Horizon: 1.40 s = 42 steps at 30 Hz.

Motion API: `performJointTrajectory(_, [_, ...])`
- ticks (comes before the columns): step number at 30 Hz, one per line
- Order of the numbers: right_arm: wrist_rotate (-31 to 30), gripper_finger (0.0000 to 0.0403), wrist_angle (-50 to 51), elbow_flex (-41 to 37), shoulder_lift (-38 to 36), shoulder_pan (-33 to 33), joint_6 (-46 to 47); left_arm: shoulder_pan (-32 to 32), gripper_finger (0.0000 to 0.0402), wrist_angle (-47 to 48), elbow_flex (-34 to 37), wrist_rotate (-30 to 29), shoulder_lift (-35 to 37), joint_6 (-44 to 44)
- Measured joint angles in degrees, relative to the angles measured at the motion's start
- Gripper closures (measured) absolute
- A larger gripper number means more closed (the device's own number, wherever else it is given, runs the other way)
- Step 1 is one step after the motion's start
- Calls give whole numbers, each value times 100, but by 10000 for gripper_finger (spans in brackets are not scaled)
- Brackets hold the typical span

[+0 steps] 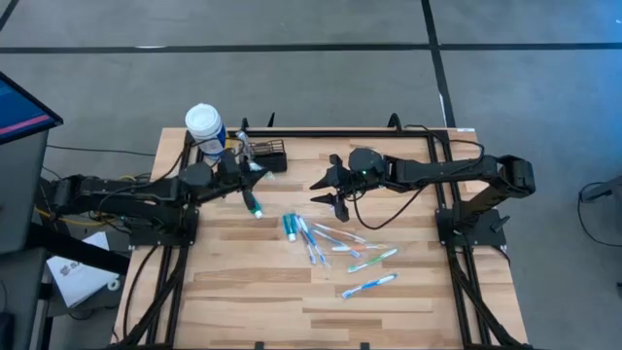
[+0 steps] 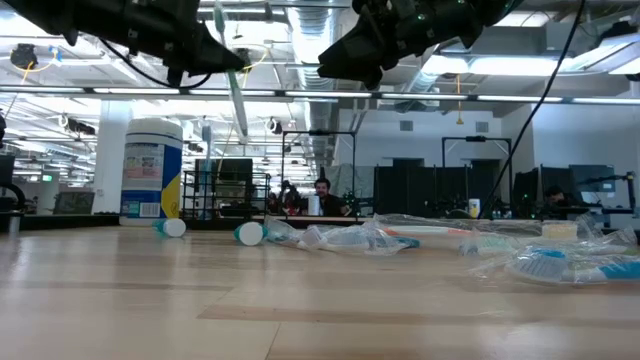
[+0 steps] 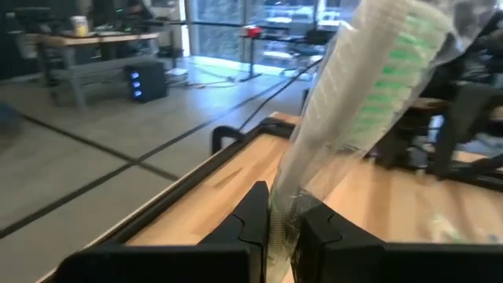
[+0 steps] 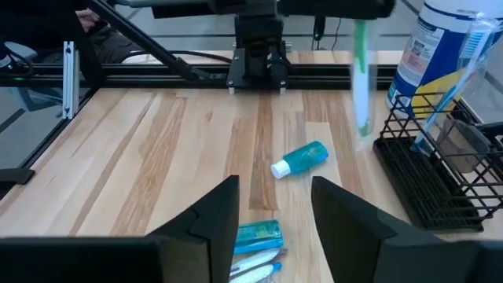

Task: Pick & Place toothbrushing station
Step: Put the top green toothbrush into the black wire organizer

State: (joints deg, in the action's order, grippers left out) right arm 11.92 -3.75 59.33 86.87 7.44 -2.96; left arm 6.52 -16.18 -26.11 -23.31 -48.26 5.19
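The toothbrushing station (image 1: pixel 270 156), a black wire-mesh caddy (image 4: pixel 428 177), stands on the table at the far left, next to a blue-labelled bottle (image 1: pixel 204 124). A wrapped toothbrush (image 4: pixel 465 67) sticks up out of it. My left gripper (image 1: pixel 253 173) hovers just in front of the caddy, shut on a green toothbrush in a clear wrapper (image 3: pixel 369 86). My right gripper (image 1: pixel 330 187) hangs open above the table's middle with nothing between its fingers (image 4: pixel 212 224). My left gripper pinches the wrapped toothbrush's handle (image 3: pixel 284 206) between its two fingers (image 3: pixel 253 220), which come in level from the table's left. The green brush head (image 3: pixel 401 55) is on the part beyond the fingers. The toothbrush (image 2: pixel 237 100) is nearly upright, slightly tilted, lifted clear of the table.
Several wrapped toothbrushes (image 1: pixel 340 241) lie loose on the middle of the table. A teal tube (image 4: pixel 302 157) lies in front of the caddy and a blue tube (image 4: pixel 255 236) lies nearer the table's centre. Black frame rails (image 1: pixel 340 134) run along the table's far edge.
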Motion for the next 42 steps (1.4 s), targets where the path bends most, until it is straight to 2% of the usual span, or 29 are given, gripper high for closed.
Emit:
performJointTrajectory(14, [2,259,58,-10,365,-68,0,1015,387,733,-12,-63,59,345])
performJointTrajectory(22, [2,264,-135,9,569,-68,0,1577,387,1590,-348,72,62,474])
performJointTrajectory(42, [2,268,-271,-4,724,-68,-2,2429,387,2035,-507,79,66,587])
